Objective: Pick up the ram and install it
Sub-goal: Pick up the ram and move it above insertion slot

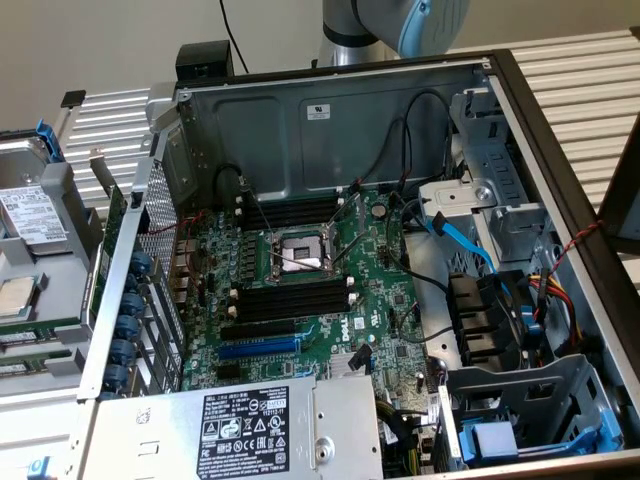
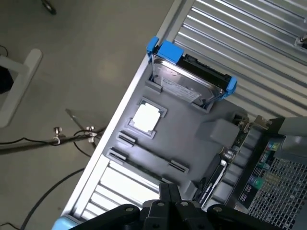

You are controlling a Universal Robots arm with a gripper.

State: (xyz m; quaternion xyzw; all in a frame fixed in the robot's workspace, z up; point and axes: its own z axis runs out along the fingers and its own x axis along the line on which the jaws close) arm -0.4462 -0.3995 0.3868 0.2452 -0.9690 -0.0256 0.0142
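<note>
**Exterior view**
- Case: the open case (image 1: 560, 150) lies on the ribbed table (image 1: 580, 60) with the board (image 1: 330, 290) exposed.
- Slots: the black slots (image 1: 290, 300) beside the socket (image 1: 297, 252) look empty. The blue slot (image 1: 258, 347) lies between them and the power supply (image 1: 250, 425).
- Arm: the arm (image 1: 400, 22) rises behind the case's far wall.
- Tray: a gray tray (image 1: 60, 200) sits outside the case at the exterior view's left and carries a drive (image 1: 30, 215).
- Card: a thin green strip (image 1: 101, 285) stands on edge between tray and case. It is most likely an expansion card, and it is not yet in a slot.

**Wrist view**
- Jaws: closed together and holding nothing, they hang above the tray (image 2: 192, 139).
- Tray load: the drive (image 2: 189, 79) in blue brackets, a pale chip (image 2: 145, 117), and holders with ram sticks in them.
- Ram: the sticks lie in the tray's holders, between the pale chip and the jaws. Their chips and label cannot be made out.
- Step: judged to be the approach to the pickup, with nothing gripped.
- Doing it well: the jaws must part before descending. They should close across a stick's thin faces at mid-length, then lift straight out of the holder.
- Risk: the neighbouring stick and holders are close, leaving little room for the fingers. A skewed grip could twist the stick.
</note>
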